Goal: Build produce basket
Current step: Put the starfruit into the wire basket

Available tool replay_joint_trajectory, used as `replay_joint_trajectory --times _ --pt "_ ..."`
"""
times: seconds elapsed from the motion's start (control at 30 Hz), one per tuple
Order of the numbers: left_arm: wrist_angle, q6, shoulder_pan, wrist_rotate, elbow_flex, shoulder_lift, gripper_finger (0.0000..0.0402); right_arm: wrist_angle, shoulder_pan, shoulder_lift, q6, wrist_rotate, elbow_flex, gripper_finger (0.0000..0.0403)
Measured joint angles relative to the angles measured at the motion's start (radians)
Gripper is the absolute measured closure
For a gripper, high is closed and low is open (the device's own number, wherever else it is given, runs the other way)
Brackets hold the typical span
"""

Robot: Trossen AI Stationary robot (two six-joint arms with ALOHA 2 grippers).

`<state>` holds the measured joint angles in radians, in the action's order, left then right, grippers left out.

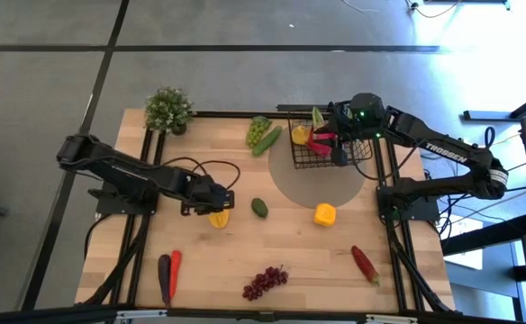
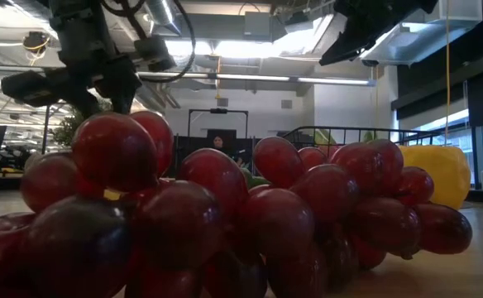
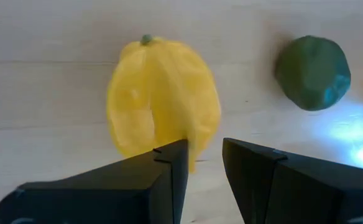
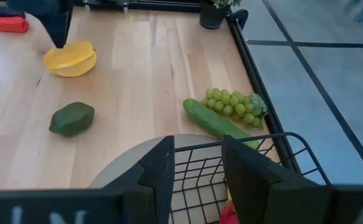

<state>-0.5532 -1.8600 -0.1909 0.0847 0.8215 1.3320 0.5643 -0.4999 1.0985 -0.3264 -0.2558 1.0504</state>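
My left gripper hangs directly above the yellow starfruit, fingers drawn close with only a narrow gap between them and nothing caught there; the fruit lies on the wooden table just beneath my fingertips, and I cannot tell whether they touch it. A little way off to one side of that gripper sits the green avocado, apart from the starfruit. My right gripper hovers over the black wire basket, its fingers likewise nearly together and empty, the mesh rim showing right below and between them. The basket stands at the far right of the table on a grey round mat, and from above I can see yellow, pink and green produce already lying inside it. Just beyond the basket from my right gripper lie the cucumber and the green grapes, touching one another on the bare wood. Nearer the table's front edge are the yellow pepper, the red chili, the purple grapes, the carrot and the dark eggplant beside it.
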Motion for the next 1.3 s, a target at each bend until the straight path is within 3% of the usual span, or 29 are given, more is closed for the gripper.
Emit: replay_joint_trajectory --times 0.93,1.07,1.3 --pt "0.059 0.011 -0.006 -0.051 0.004 0.131 0.0308 0.002 -0.002 0.0 -0.071 0.003 0.0 0.0277" --pt "0.058 0.042 -0.006 -0.05 0.004 0.131 0.0326 0.002 -0.002 0.0 -0.07 0.003 0.0 0.0277" --pt "0.053 0.11 -0.006 -0.042 0.004 0.131 0.0391 0.002 -0.002 0.0 -0.069 0.003 0.0 0.0277"
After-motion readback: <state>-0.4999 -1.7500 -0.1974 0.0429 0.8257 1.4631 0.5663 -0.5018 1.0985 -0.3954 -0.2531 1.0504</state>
